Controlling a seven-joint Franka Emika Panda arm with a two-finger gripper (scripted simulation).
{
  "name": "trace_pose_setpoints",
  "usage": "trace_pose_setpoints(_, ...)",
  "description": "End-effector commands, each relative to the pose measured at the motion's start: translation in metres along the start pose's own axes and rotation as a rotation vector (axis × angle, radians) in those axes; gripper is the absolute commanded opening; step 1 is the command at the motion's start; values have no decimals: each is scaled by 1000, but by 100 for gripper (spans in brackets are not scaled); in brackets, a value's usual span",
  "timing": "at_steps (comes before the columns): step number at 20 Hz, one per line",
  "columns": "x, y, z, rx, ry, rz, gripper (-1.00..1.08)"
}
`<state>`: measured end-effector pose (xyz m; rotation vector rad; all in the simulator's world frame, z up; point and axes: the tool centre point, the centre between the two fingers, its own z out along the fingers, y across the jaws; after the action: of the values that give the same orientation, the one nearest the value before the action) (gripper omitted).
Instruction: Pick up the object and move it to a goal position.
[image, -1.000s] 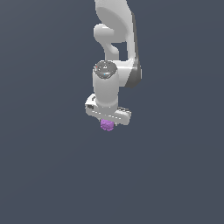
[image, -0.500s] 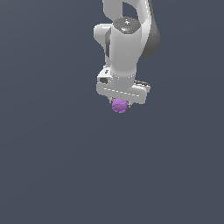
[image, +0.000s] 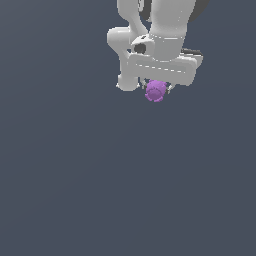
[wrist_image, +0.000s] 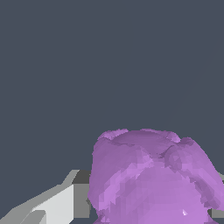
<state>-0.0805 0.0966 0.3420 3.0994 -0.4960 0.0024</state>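
Observation:
The object is a small purple bumpy lump (image: 155, 91), hanging just under the white gripper (image: 157, 89) in the upper right of the exterior view. The gripper is shut on it and holds it in the air. Only the lump's lower part shows below the wide white hand. In the wrist view the purple lump (wrist_image: 151, 179) fills the near part of the picture, with one white and grey finger (wrist_image: 57, 203) pressed against its side. The other finger is almost wholly hidden behind the lump.
The white arm (image: 167, 25) rises out of the exterior view's top edge. Everything around and below is a plain dark grey surface (image: 100, 190) with no other objects in view.
The arm has carried the purple lump upward and toward the exterior view's right, and the hand has turned. The lump stays in the grip.

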Motion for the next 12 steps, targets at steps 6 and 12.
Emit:
trace_pose_setpoints(6, -39, -34, -77, -1, 0, 0, -100)
trace_pose_setpoints(12, -61, -55, -125, 1, -1, 0, -100)
